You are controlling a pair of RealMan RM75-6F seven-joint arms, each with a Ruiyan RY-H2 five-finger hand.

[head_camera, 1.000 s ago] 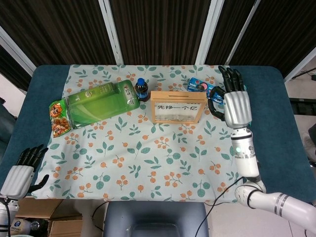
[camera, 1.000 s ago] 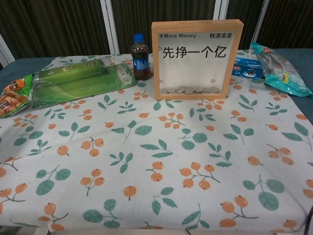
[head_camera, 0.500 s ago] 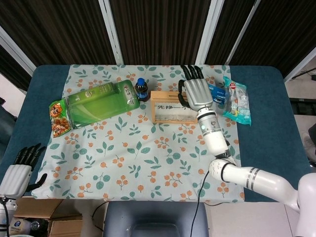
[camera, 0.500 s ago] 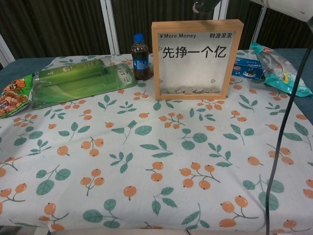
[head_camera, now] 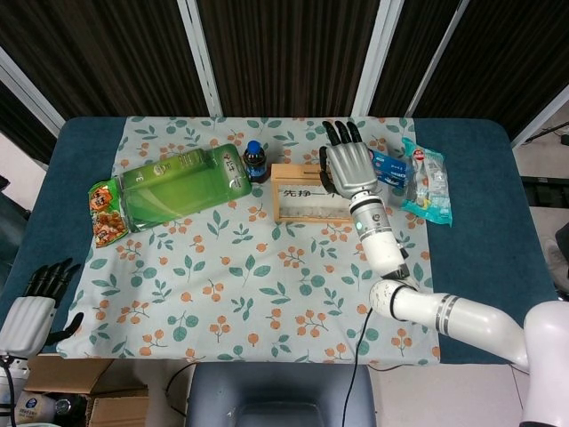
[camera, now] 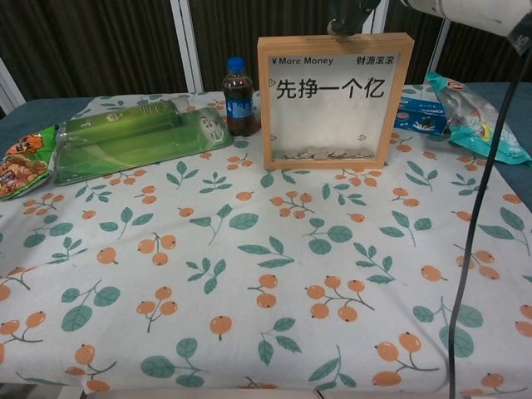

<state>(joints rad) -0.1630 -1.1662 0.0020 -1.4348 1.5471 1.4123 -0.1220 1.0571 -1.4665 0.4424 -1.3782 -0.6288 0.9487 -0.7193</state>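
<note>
A wooden-framed coin box (head_camera: 307, 193) (camera: 335, 100) with a clear front stands upright at the table's back middle, coins lying in its bottom. My right hand (head_camera: 352, 167) is over its right top edge, fingers stretched and apart, holding a coin. In the chest view a dark fingertip (camera: 335, 27) shows at the frame's top rim, and part of the white arm at the top right. My left hand (head_camera: 34, 310) hangs off the table's front left corner, fingers extended, empty.
A small cola bottle (head_camera: 256, 160) (camera: 239, 97) stands left of the frame, beside a long green package (head_camera: 182, 187) (camera: 133, 141). An orange snack bag (head_camera: 105, 213) lies far left. A blue box (head_camera: 389, 165) (camera: 420, 115) and teal bag (head_camera: 427, 182) (camera: 474, 116) lie right.
My right hand has swung left from over the blue box and teal bag to the top of the wooden frame. The left hand has stayed put.
</note>
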